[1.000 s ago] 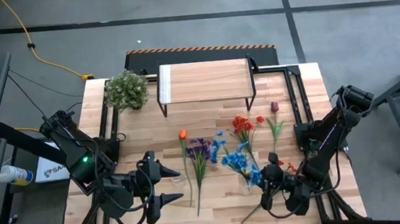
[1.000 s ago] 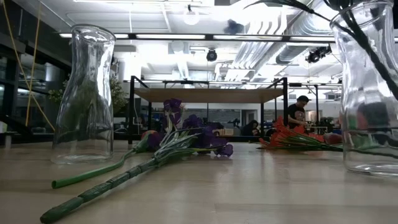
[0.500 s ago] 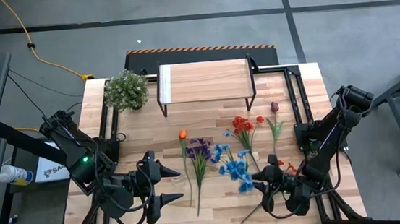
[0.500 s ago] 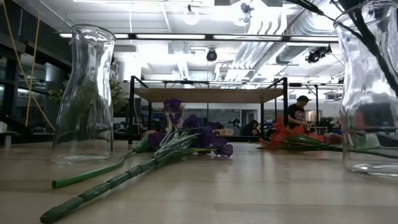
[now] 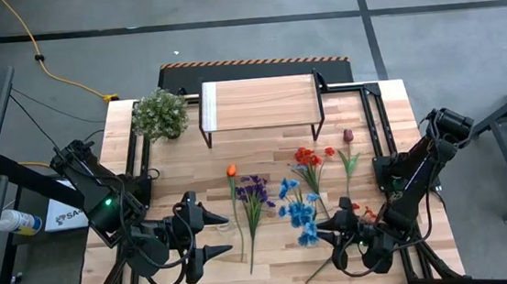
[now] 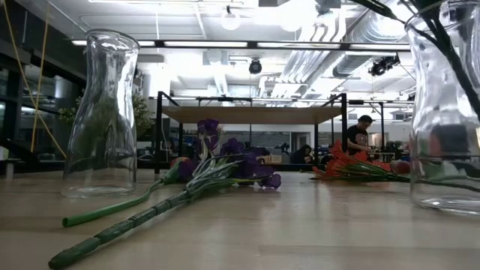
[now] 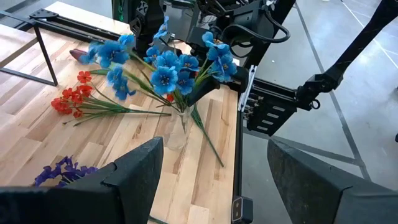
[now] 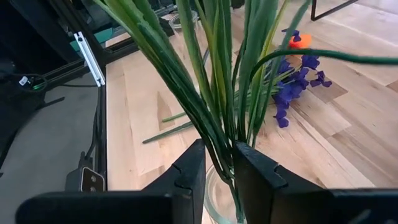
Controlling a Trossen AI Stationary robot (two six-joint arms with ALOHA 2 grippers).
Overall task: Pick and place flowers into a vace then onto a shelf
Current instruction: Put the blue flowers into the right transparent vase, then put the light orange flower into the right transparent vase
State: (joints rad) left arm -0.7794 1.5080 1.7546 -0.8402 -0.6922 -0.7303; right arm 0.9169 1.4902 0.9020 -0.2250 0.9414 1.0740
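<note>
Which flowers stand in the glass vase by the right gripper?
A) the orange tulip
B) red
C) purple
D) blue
D: the blue flowers rise from the glass vase with their stems between the right gripper's fingers; the purple flowers, red flowers and orange tulip lie on the table.

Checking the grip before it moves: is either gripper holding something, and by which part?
The right gripper pinches the blue flowers by their green stems, just above the glass vase. The left gripper is open, holding nothing.
</note>
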